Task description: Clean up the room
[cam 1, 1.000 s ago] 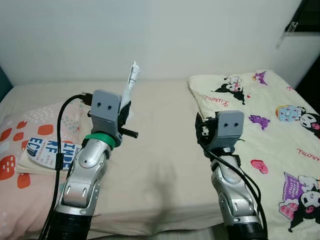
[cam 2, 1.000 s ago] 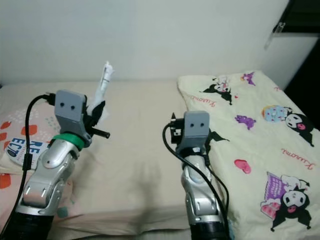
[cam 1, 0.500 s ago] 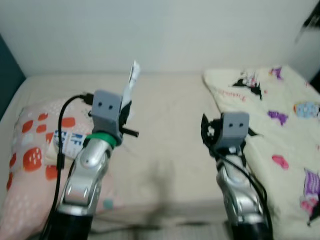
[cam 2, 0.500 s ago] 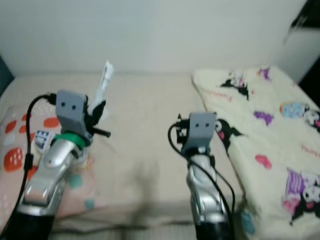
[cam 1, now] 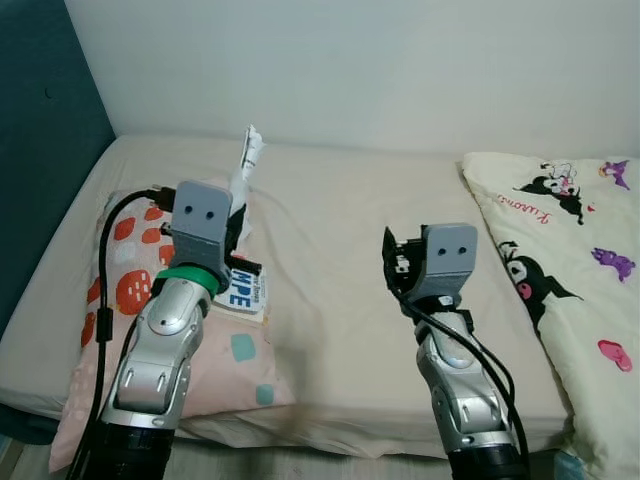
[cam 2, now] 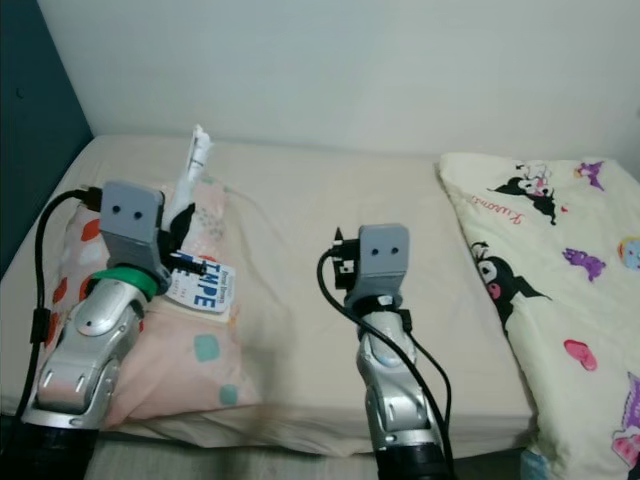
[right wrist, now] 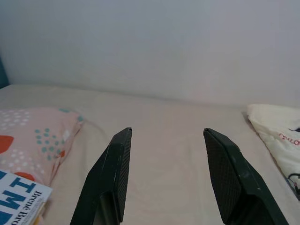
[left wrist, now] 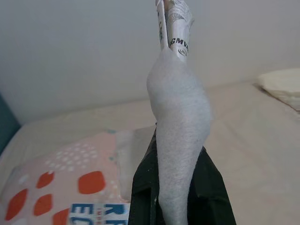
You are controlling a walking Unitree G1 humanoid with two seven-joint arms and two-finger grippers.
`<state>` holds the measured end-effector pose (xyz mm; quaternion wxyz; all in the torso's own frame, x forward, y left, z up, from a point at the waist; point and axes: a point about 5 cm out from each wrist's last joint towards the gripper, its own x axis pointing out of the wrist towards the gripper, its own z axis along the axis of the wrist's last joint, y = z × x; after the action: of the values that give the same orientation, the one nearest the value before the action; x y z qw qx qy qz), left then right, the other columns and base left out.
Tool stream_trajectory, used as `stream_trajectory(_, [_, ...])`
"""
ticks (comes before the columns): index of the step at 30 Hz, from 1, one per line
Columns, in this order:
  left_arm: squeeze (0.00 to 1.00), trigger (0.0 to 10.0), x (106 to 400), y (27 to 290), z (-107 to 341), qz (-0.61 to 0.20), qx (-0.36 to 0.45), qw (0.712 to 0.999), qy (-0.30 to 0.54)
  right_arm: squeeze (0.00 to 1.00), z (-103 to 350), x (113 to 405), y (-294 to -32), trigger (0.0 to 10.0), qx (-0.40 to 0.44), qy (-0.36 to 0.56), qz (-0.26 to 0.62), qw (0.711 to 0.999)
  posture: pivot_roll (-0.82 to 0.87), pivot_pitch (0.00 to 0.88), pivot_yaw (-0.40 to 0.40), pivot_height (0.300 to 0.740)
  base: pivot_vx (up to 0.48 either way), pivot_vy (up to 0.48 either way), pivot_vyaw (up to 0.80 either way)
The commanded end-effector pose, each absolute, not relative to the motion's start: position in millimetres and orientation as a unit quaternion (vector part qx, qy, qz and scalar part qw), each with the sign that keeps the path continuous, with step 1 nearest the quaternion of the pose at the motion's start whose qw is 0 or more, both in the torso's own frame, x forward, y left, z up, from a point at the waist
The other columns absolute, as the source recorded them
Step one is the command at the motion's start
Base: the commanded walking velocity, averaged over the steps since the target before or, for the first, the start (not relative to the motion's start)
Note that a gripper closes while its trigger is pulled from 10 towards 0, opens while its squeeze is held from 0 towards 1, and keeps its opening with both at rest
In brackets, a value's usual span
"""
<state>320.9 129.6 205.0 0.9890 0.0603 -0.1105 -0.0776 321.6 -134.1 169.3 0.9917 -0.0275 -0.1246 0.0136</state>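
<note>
Left claw [cam 1: 238, 205], upper left of frame, was clamped on a white wrapper [left wrist: 180, 126] held upright above the pillow [cam 1: 120, 290]. Right claw [right wrist: 166, 176], centre frame, was spread wide, empty, over the bed [cam 1: 330, 270].

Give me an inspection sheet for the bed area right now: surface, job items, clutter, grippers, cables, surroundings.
Surface: beige bed sheet, smooth.
Job's things: white wrapper standing up out of the left gripper.
Clutter: magazine lying on the pink pillow; cartoon-print blanket on the bed's right side.
Grippers: left gripper shut on the wrapper; right gripper open, holding nothing, above the sheet.
Cables: black cables looping along both arms.
Surroundings: white wall behind, teal panel at left.
</note>
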Motion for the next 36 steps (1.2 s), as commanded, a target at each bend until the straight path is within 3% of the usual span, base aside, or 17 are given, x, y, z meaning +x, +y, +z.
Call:
stream_trajectory(1, [0.0, 10.0, 320.9, 127.6, 198.7, -0.082, 0.058, 0.99, -0.098, 0.0, 164.9, 319.5, -136.7, 10.0, -0.031, -0.119, 0.009, 0.992, -0.05, 0.041, 0.04, 0.721, 0.0, 0.0, 0.0])
stream_trajectory(7, [0.0, 10.0, 321.0, 129.1, 196.2, -0.077, 0.057, 0.991, -0.094, 0.0, 164.8, 319.3, -136.1, 10.0, -0.032, -0.119, 0.011, 0.992, -0.05, 0.044, 0.04, 0.721, 0.0, 0.0, 0.0])
stream_trajectory(36, [0.0, 10.0, 321.5, 128.8, 193.7, -0.079, 0.052, 0.992, -0.087, 0.0, 163.5, 317.7, -138.7, 10.0, -0.034, -0.116, 0.005, 0.993, -0.05, 0.054, 0.043, 0.721, -0.312, 0.0, 0.0])
